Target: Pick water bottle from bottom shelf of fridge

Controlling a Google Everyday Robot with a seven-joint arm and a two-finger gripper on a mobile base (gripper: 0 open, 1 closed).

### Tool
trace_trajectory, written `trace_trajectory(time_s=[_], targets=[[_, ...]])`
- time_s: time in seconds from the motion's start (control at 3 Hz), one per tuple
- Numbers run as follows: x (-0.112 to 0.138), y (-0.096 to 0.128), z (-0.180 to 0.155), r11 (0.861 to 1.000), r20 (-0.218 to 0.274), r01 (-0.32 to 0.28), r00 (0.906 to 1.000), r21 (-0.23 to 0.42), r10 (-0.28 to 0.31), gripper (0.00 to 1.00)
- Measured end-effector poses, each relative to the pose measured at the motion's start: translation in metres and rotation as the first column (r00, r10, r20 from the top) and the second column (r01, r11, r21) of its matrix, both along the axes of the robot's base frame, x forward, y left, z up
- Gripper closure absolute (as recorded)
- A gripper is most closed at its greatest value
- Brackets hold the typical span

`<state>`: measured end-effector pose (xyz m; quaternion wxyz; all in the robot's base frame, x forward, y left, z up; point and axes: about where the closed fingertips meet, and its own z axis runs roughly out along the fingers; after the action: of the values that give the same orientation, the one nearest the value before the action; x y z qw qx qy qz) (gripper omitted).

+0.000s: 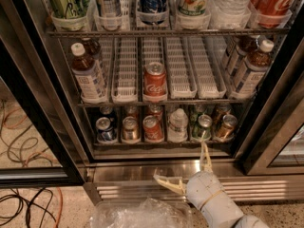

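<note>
Likely an office pantry or lab space. A commercial glass-door drinks fridge [142, 171], stocked in lanes with soda cans [155, 80] and tea bottles [88, 75], stands just beyond the gripper [185, 167], whose fingers are spread. Loose cables [21, 208] trail across the speckled floor [71, 208] to the gripper's left.

Speckled floor [71, 210] with tangled cables [19, 207]
</note>
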<state>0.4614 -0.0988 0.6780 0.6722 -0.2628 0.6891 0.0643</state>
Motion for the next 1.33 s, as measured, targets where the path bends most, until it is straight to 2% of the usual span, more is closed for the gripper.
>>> trace_trajectory(time_s=[0.33,0.67,1.0,1.33], targets=[[0.02,-0.003,0.001,0.999,0.044,-0.039,0.9983,0.029,0.038,0.0],[0.02,-0.003,0.001,0.999,0.044,-0.039,0.9983,0.029,0.038,0.0],[0.031,-0.004,-0.004,0.998,0.076,-0.015,0.9971,0.059,0.01,0.0],[0.055,-0.006,-0.012,0.995,0.145,0.004,0.9893,0.103,-0.019,0.0]])
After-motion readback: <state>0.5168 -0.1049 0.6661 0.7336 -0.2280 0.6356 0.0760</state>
